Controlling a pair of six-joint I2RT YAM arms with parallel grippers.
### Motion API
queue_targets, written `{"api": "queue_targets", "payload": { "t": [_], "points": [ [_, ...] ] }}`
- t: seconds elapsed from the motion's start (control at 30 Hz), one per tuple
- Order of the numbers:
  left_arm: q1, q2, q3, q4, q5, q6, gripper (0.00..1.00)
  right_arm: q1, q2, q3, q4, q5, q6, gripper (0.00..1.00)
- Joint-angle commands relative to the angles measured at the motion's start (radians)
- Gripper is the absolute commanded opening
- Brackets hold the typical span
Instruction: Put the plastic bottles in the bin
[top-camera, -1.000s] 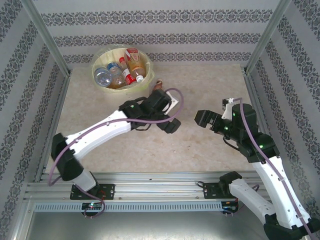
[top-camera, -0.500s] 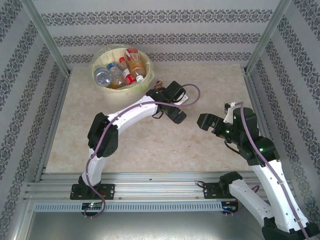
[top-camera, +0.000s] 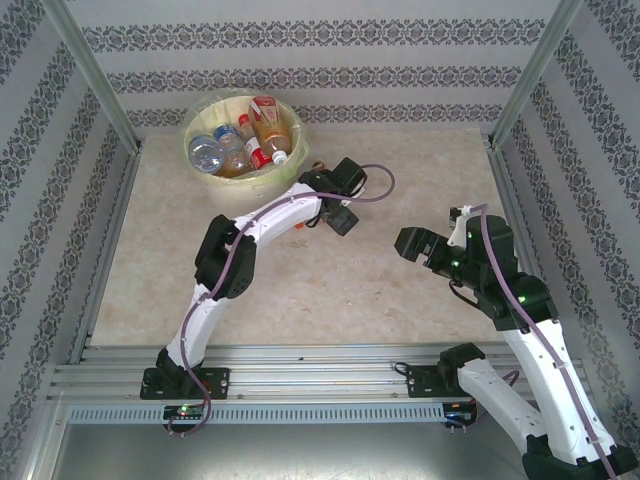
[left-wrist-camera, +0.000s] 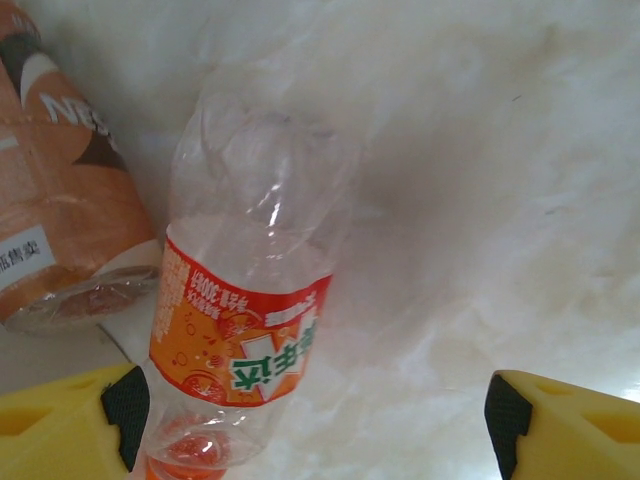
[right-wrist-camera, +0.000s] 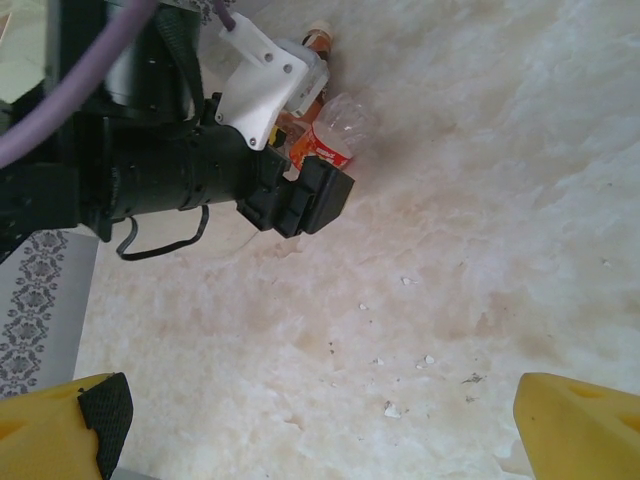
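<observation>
Several plastic bottles (top-camera: 240, 142) already in the bin (top-camera: 262, 180) at the far left. Two more on the table (top-camera: 330, 300) just right of it: an orange-labelled bottle (left-wrist-camera: 245, 330) lying between the fingers of the left gripper (left-wrist-camera: 315, 418), hard by one pad and well clear of the other, and a brown-labelled bottle (left-wrist-camera: 60, 200) beside it. Fingers wide, gripping nothing. Right gripper (right-wrist-camera: 315, 420) hovering right of centre, fingers spread wide, empty.

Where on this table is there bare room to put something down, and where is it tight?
Bare table lies left of the left arm, between the bin and the near rail. Another open patch spreads between the left gripper, the right gripper and that rail. Crowded: right beside the bin, where two bottles sit under the left gripper.
</observation>
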Motion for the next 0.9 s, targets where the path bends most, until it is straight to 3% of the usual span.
{"api": "queue_targets", "payload": {
  "t": [0.0,0.17,0.6,0.87],
  "points": [
    [0.020,0.033,0.048,-0.071,-0.067,0.021,0.88,-0.009,0.000,-0.005,-0.003,-0.021,0.005,0.98],
    [0.036,0.058,0.065,-0.078,-0.091,0.016,0.87,-0.008,0.003,-0.005,-0.001,-0.031,0.006,0.98],
    [0.060,0.144,0.133,-0.170,0.019,0.002,0.85,-0.010,0.006,0.006,-0.006,-0.037,0.008,0.98],
    [0.061,0.140,0.137,-0.214,0.087,-0.043,0.69,-0.010,-0.007,-0.011,0.001,-0.041,0.018,0.98]
  ]
}}
